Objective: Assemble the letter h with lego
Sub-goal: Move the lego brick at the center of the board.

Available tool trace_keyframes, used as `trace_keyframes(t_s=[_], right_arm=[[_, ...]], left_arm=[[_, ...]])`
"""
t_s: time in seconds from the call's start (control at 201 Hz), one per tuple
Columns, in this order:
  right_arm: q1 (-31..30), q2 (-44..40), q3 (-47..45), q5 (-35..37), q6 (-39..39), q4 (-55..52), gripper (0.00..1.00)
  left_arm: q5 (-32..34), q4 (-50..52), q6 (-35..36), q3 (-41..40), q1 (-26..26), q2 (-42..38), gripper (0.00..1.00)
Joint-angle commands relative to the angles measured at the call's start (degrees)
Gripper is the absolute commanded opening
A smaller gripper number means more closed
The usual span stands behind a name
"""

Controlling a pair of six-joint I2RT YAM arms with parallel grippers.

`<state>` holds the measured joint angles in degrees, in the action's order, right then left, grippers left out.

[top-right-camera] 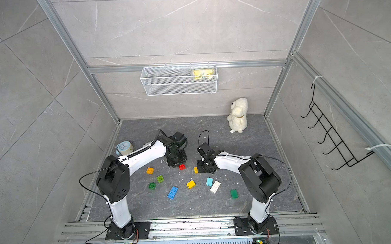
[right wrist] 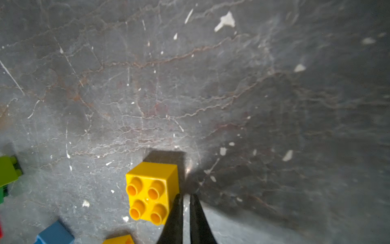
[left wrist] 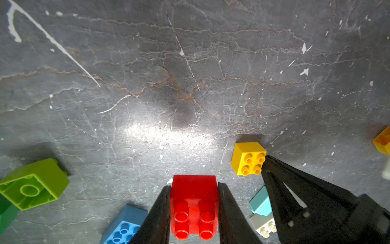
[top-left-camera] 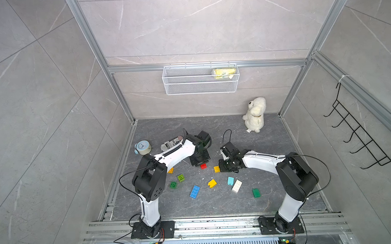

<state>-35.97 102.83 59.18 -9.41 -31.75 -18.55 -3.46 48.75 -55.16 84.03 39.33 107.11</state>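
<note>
Red plastic sat clamped in the left hand (left wrist: 194,185): it grasped a square red brick (left wrist: 194,208) by two opposite walls, studs facing the wrist camera, low over the dark veined tabletop (left wrist: 190,74); the brick was held clear of that surface. The right hand (right wrist: 186,196) was clenched on nothing, its black fingers (right wrist: 175,217) almost together, with one tip against the side of a square yellow brick (right wrist: 152,190). That brick lay between the two hands, near each. Loose on the tabletop, on the arm-base side of both hands, lay the orange brick (top-right-camera: 150,170), lime brick (top-right-camera: 160,178), green square brick (top-right-camera: 151,185), oblong blue brick (top-right-camera: 172,192), second yellow brick (top-right-camera: 190,184), light blue brick (top-right-camera: 209,181) just beside the oblong white brick (top-right-camera: 215,186), and green flat brick (top-right-camera: 234,193)
</note>
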Motion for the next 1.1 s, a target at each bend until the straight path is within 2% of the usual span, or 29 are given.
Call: trace_keyframes(t_s=[0.0,0.169,0.259,0.398,0.553,0.647,0.851,1.095], right_arm=[[-0.06,1.69,-1.78,-5.56,-1.38,3.25,0.11],[-0.5,3.73,-1.3,-9.89,-2.43,7.12,0.11],[-1.34,5.35,-0.1,-9.93,-2.12,7.29,0.11],[-1.91,6.64,-0.51,-12.15,-3.6,10.43,0.11],[-1.93,5.6,-2.23,-14.05,-5.95,13.84,0.13],[-1.24,4.82,-2.85,-12.43,-6.54,12.94,0.15],[4.07,-0.64,-8.92,-11.4,-9.12,16.58,0.18],[4.59,-2.28,-10.37,-11.93,-9.39,18.04,0.19]], left_arm=[[-2.22,-0.29,-3.35,0.27,-0.01,-1.39,0.27],[-1.73,1.79,-0.66,3.43,0.9,0.94,0.27],[-2.93,1.91,3.74,5.73,1.08,2.42,0.27],[-1.05,8.95,7.76,12.43,2.2,6.23,0.27],[-1.52,8.01,5.0,11.44,2.72,6.85,0.27],[-0.07,10.02,5.7,13.46,3.03,8.47,0.27],[-1.4,10.53,11.08,14.19,3.29,10.63,0.26],[0.85,13.52,18.02,16.28,3.55,12.77,0.26]])
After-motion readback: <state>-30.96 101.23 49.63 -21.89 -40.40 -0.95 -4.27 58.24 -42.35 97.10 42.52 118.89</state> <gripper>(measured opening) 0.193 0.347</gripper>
